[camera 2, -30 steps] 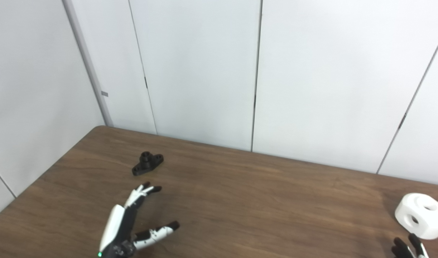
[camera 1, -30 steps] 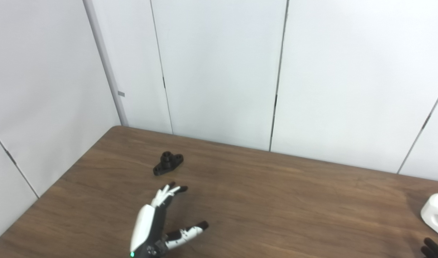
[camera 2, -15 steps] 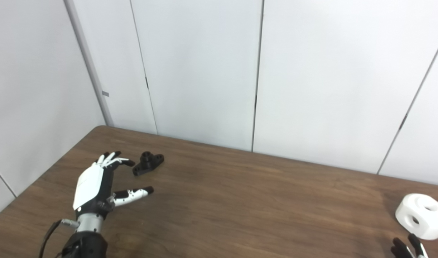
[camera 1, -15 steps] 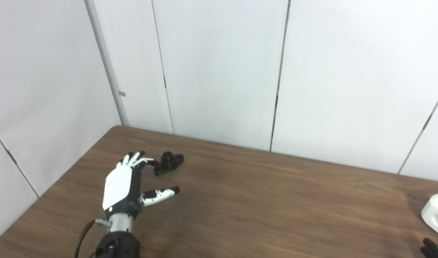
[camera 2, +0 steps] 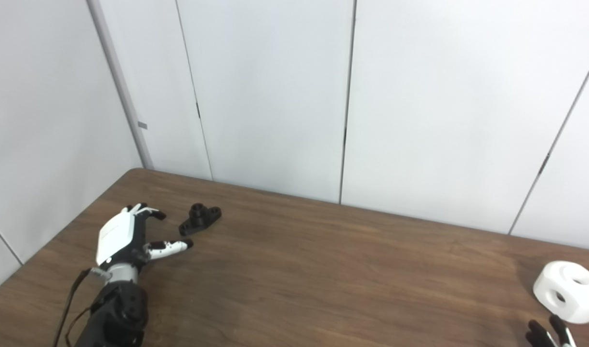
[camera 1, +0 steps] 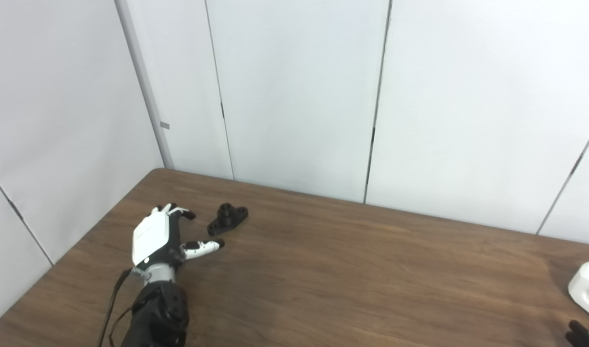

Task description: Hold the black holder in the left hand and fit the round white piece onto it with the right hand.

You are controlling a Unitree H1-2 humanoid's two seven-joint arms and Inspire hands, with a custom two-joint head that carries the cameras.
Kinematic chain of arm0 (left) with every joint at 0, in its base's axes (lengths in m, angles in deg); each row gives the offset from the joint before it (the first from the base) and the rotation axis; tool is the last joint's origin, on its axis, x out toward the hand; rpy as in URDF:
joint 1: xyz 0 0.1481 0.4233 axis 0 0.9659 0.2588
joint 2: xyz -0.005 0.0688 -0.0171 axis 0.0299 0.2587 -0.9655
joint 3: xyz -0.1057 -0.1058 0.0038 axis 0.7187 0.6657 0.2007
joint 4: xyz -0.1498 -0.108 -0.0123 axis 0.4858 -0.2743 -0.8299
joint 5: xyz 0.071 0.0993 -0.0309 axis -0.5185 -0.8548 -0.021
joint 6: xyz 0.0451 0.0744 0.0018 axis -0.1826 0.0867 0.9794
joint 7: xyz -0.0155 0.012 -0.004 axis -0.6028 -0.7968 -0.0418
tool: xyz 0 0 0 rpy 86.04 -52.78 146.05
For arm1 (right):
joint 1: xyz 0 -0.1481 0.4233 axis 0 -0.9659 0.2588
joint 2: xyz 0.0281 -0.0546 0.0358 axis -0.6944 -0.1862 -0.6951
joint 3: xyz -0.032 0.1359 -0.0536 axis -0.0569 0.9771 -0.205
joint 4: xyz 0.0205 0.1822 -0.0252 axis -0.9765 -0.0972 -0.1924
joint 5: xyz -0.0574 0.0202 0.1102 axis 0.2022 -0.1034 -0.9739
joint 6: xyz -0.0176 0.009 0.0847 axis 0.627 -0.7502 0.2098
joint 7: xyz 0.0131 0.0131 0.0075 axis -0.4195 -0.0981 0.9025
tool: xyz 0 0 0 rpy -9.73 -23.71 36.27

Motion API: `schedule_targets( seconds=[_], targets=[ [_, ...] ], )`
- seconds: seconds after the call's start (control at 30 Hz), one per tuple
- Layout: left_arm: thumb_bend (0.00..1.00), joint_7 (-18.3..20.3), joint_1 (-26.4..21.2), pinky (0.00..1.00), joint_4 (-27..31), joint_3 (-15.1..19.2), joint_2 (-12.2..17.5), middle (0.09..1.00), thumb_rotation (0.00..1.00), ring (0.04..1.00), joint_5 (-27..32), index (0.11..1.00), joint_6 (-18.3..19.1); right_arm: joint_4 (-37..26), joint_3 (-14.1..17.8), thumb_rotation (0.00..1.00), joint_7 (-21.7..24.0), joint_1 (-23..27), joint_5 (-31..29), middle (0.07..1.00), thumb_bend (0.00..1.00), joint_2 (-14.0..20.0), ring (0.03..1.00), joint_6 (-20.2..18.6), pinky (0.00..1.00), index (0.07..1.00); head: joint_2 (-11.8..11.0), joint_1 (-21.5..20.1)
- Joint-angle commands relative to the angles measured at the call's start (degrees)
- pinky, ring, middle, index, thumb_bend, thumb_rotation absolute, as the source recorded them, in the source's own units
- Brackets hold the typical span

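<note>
The black holder [camera 1: 227, 219] was seen lying flat on the brown worktop [camera 1: 352, 270], near its far left corner. Just left of the holder, the left hand [camera 1: 162, 233] was held released, fingers spread, grasping nothing. Far to the holder's right, the round white piece [camera 2: 567, 290] rested untouched. Of the right hand [camera 2: 547, 334] only fingertips were seen beside the piece; its state could not be told.

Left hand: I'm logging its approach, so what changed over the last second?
The left hand reached forward and left, open, ending beside the black holder without gripping it. The holder, the round white piece and the right hand stayed put.
</note>
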Motion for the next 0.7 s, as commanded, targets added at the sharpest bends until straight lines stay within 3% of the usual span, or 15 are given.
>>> schedule_targets(
  seconds=[0.0,0.5,0.67],
  targets=[
    [0.93,-2.51,-3.48,1.00,-1.10,0.13,2.57,0.929,0.31,0.991,0.30,0.709,-0.82,-0.86,-0.23,1.00,-0.18,0.00,0.27,0.899,0.73,-0.16,0.919,0.35,1.00,0.952,0.08,0.04],
    [0.97,-2.60,-10.85,1.00,-12.46,-4.44,5.43,0.954,0.38,1.000,4.94,0.776,-1.33,-1.44,-1.04,1.00,-0.19,-0.18,1.10,0.904,0.74,-0.38,0.929,-0.29,1.00,0.962,0.04,-0.91],
    [0.97,-2.88,-12.59,1.00,-15.17,-5.79,5.66,0.956,0.36,1.000,6.47,0.761,-2.25,-0.81,-1.70,1.00,1.09,-0.03,0.99,0.957,0.76,0.80,0.959,0.17,1.00,0.996,0.09,-1.19]
  ],
)
